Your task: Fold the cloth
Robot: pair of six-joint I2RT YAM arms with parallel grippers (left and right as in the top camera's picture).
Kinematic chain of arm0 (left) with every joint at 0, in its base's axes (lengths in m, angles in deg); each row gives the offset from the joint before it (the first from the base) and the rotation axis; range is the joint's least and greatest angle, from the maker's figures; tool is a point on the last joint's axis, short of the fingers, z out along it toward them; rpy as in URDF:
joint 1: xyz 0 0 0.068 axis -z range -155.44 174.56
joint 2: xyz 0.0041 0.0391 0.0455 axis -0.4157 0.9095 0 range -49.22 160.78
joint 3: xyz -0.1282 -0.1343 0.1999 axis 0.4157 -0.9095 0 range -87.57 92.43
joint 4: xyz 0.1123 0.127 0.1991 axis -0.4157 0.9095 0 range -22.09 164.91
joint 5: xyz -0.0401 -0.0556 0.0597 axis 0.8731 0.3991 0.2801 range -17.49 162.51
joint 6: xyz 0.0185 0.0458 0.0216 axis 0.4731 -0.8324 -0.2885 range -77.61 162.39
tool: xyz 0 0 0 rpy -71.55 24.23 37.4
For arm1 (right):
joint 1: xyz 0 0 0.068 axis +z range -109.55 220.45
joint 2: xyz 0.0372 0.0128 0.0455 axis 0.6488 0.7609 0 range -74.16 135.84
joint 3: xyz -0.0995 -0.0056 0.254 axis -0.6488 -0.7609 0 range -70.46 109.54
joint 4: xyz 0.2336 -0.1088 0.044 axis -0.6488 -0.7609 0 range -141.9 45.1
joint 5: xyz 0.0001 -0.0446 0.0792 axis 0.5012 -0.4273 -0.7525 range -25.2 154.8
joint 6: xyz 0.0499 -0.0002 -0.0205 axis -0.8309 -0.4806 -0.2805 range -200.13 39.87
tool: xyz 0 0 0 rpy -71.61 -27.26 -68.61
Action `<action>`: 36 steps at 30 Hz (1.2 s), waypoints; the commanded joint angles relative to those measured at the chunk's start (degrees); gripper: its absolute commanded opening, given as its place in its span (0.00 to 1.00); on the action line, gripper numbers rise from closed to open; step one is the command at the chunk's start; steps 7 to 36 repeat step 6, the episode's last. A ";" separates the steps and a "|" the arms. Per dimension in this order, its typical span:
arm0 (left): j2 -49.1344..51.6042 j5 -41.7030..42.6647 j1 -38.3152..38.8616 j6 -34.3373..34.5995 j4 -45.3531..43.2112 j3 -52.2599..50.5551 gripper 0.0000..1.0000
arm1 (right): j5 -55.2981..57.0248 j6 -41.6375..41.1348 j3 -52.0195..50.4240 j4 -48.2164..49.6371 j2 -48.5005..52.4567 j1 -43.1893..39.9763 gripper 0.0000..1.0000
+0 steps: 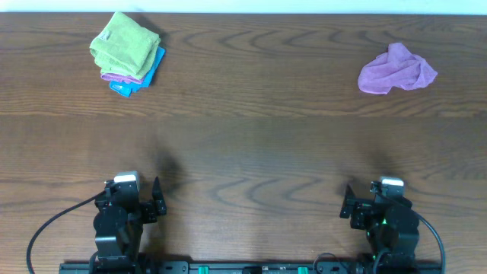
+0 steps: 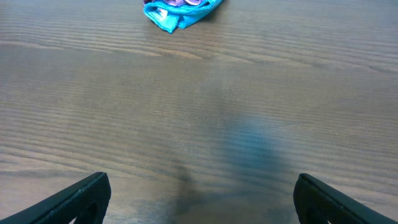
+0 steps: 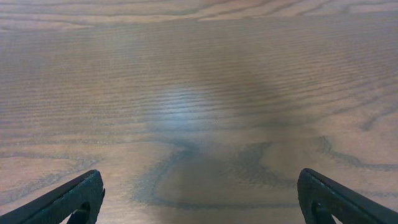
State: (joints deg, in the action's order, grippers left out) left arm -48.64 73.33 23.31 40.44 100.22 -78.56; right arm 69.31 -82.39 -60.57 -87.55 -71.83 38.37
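From overhead alone, the cloth (image 1: pixel 125 42), far-left

The left arm (image 1: pixel 118 221) and right arm (image 1: pixel 392 224) are chunky and black, each with a silvery-white block (image 1: pixel 125 180) on top and a thin black cable (image 1: pixel 53 223) trailing off. Left tool (image 1: pixel 157 199) and right tool (image 1: pixel 348 202): matte black wedge fingers (image 2: pixel 81 199).
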 commanded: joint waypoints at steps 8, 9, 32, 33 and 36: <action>-0.33 -1.27 0.33 -0.66 -0.02 -0.52 0.95 | -0.04 1.07 -0.57 -0.17 -0.57 -0.50 0.99; -0.33 -1.27 0.33 -0.66 -0.02 -0.52 0.95 | -0.04 1.07 -0.57 -0.17 -0.57 -0.50 0.99; -0.33 -1.27 0.33 -0.66 -0.02 -0.52 0.95 | -0.04 1.07 -0.57 -0.17 -0.57 -0.50 0.99; -0.33 -1.27 0.33 -0.66 -0.02 -0.52 0.95 | -0.04 1.07 -0.57 -0.17 -0.57 -0.50 0.99; -0.33 -1.27 0.33 -0.66 -0.02 -0.52 0.95 | -0.04 1.07 -0.57 -0.17 -0.57 -0.50 0.99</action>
